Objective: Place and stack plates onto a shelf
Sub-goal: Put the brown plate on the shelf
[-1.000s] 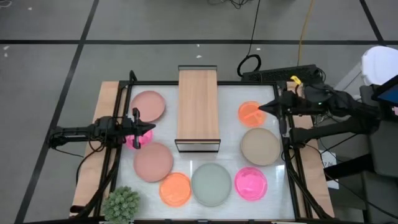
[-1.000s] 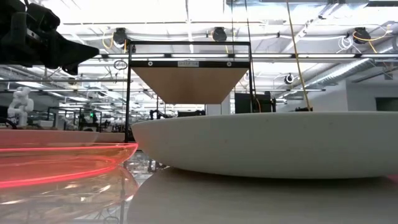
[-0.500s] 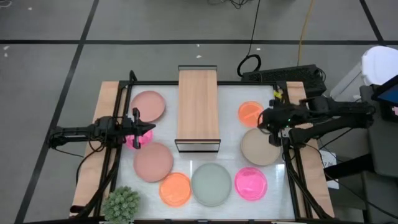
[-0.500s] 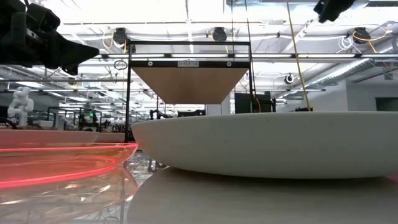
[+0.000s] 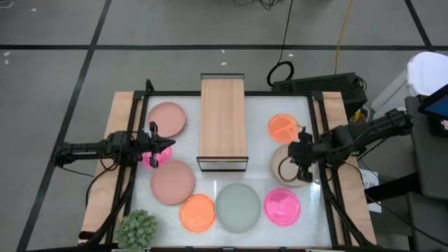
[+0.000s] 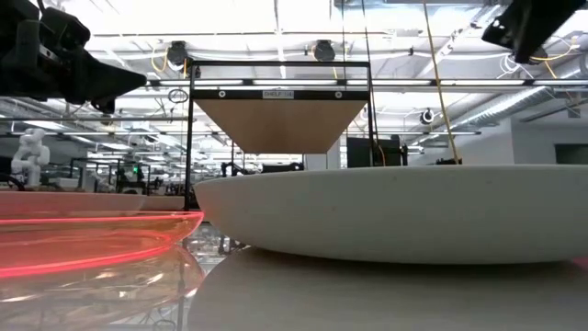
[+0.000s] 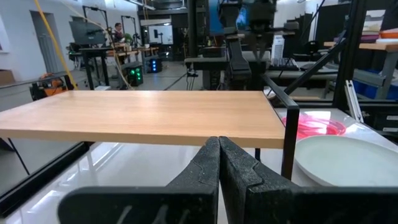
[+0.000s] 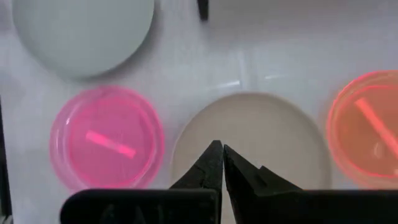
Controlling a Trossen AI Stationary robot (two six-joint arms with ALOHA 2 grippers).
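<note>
**Q:** Where do you stand, and what are you holding?

**A:** My right gripper [image 5: 302,155] hangs over the beige plate [image 5: 292,165], on the right of the shelf [image 5: 223,123], pointing down at it. The fingers are pressed together and hold nothing. In the right wrist view the tips sit over the plate's near rim, so I judge this to be the approach for a pick; I would have to spread the fingers before I can take the rim.

**Q:** And the other arm?

**A:** My left gripper [image 5: 166,144] waits left of the shelf, above a hot pink plate [image 5: 150,157], also closed and empty. It points level at the shelf's long edge, clear of the right arm's work.

**Q:** Why is the shelf bare?

**A:** Nothing is stacked yet. Every plate lies flat on the table around the shelf: two dusty pink plates [image 5: 166,118] to its left, an orange plate [image 5: 197,212], a pale green plate [image 5: 238,206] and a second hot pink plate [image 5: 282,206] along the table edge nearest the shelf's short end, and a divided orange plate [image 5: 283,127] to its right, beside the beige one.

**Q:** Why start with beige?

**A:** My guess: a large plate makes a steadier base than the small ones.
</note>
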